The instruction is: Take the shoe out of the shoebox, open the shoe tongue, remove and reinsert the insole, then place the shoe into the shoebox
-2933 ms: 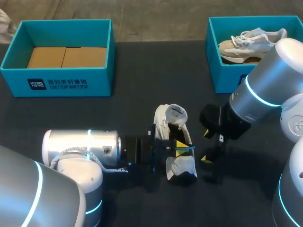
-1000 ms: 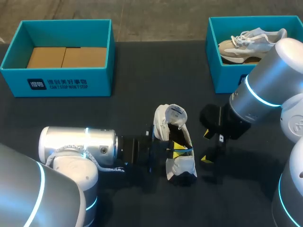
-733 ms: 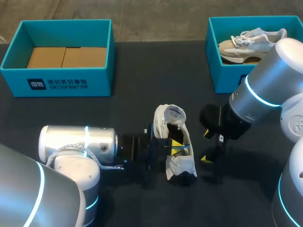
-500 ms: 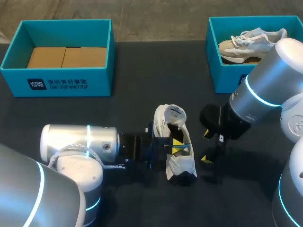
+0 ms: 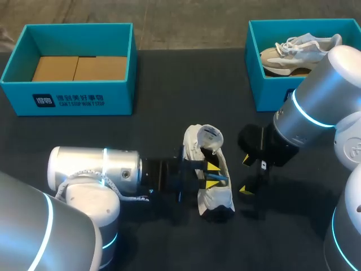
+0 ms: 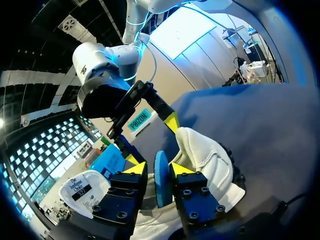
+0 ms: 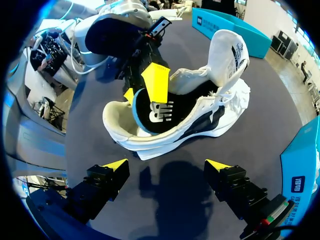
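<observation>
Little has changed: your left tool (image 6: 157, 168) stays clamped on the insole (image 7: 152, 112) inside the white sneaker (image 5: 217, 200), which lies on the worktop (image 5: 169, 84); right tool (image 7: 165, 165) waits beside the sneaker, jaws apart. Reinsertion looks unfinished.

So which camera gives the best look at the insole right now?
Right wrist view: the insole shows its black top and blue edge, heel end lifted from the shoe in the left claw. Left wrist view shows only its blue edge; head view, a sliver.
</observation>
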`<act>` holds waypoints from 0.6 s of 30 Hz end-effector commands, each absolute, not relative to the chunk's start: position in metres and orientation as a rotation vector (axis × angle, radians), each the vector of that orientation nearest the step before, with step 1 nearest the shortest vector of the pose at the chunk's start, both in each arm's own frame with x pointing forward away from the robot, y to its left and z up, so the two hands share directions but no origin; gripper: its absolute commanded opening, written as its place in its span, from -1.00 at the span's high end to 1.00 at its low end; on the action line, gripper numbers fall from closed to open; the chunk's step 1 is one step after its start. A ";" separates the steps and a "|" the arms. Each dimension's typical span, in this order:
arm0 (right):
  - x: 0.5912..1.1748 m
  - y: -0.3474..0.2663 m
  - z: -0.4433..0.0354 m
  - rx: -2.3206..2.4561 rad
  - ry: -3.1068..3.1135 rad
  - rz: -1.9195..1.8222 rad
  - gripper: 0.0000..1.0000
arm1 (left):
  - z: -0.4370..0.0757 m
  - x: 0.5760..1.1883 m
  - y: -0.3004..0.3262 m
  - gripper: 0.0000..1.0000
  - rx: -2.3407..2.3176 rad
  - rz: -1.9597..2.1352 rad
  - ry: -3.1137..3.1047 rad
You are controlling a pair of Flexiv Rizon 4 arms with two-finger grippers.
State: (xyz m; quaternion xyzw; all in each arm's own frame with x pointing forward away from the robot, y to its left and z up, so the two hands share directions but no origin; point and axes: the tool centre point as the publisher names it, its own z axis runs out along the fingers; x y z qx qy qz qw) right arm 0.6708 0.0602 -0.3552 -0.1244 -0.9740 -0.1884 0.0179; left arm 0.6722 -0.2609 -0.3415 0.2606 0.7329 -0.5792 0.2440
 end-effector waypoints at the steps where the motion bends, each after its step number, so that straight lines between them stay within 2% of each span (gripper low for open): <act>1: 0.670 0.061 -0.356 -0.388 -3.028 -0.584 -1.00 | -0.340 0.667 -0.257 0.40 0.716 -1.592 1.987; 3: 0.670 0.061 -0.356 -0.388 -3.028 -0.584 -1.00 | -0.339 0.666 -0.257 0.46 0.721 -1.597 1.984; 7: 0.670 0.061 -0.356 -0.388 -3.028 -0.584 -1.00 | -0.339 0.663 -0.260 0.78 0.741 -1.604 1.979; 9: 0.670 0.061 -0.356 -0.388 -3.028 -0.584 -1.00 | -0.339 0.662 -0.262 0.80 0.752 -1.602 1.979; 11: 0.670 0.061 -0.356 -0.388 -3.028 -0.584 -1.00 | -0.338 0.661 -0.264 1.00 0.763 -1.603 1.974; 18: 0.670 0.061 -0.356 -0.388 -3.028 -0.584 -1.00 | -0.342 0.663 -0.270 1.00 0.774 -1.577 1.969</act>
